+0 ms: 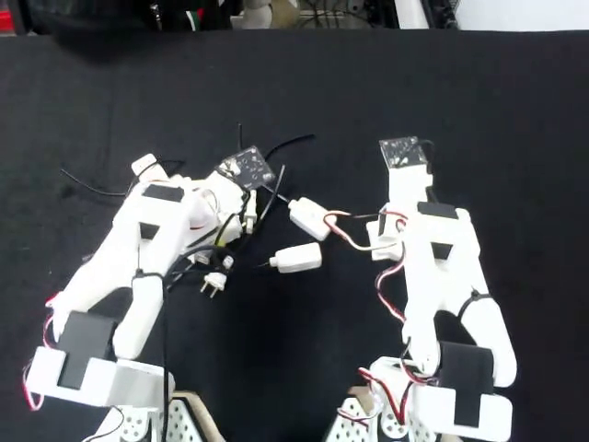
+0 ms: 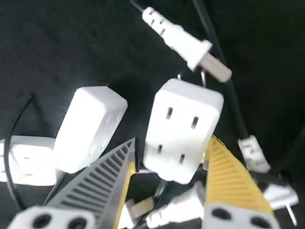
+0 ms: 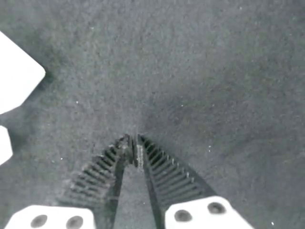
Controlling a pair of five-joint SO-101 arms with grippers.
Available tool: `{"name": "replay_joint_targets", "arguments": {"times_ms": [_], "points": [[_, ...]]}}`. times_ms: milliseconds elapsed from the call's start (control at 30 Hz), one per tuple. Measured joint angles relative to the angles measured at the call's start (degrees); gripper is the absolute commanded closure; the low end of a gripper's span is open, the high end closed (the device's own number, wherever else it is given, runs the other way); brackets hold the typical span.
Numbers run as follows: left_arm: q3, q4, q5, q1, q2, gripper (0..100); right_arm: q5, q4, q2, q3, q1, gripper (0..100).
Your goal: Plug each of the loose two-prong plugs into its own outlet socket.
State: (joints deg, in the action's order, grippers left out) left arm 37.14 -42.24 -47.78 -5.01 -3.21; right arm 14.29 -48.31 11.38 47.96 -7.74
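Note:
My left gripper (image 2: 171,140) has its grey finger (image 2: 102,174) and yellow finger (image 2: 228,179) open at the two sides of a white outlet adapter (image 2: 182,128), whose slots face the camera. A loose white two-prong plug (image 2: 183,40) on a black cord lies just beyond it. Two more white adapters (image 2: 90,126) (image 2: 24,160) lie to one side. In the high view the left gripper (image 1: 245,201) is in the cluster of cords. Two adapters (image 1: 308,219) (image 1: 296,259) and a loose plug (image 1: 213,285) lie between the arms. My right gripper (image 3: 132,148) is shut on nothing, above bare cloth.
A black cloth (image 1: 479,101) covers the table. Black cords (image 1: 276,152) trail from the cluster by the left arm. More plugs (image 2: 176,212) (image 2: 279,195) lie under and beside the left fingers. Bare cloth stretches to the far side and to the right of the right arm (image 1: 433,249).

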Motion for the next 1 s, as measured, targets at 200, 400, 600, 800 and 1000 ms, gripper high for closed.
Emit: {"name": "replay_joint_targets", "arguments": {"times_ms": [200, 400, 600, 800, 1000], "points": [[-0.1, 1.1, 4.8, 0.0, 2.9, 86, 0.0, 0.0, -0.2, 0.0, 0.0, 97.6], [0.0, 1.1, 9.0, -0.1, 2.9, 95, 0.0, 0.1, -0.2, 0.0, 0.0, 97.6], [0.0, -2.1, 14.6, -0.1, -4.8, 95, 0.0, 0.4, -0.2, 0.0, 0.0, 97.6], [0.0, -7.7, 15.6, 0.0, -15.1, 95, 0.0, 0.4, -0.3, 0.0, 0.0, 97.6], [-0.6, -15.8, 14.9, 0.0, -21.3, 95, 0.0, 0.4, -0.3, 0.0, 0.0, 97.6]]}}
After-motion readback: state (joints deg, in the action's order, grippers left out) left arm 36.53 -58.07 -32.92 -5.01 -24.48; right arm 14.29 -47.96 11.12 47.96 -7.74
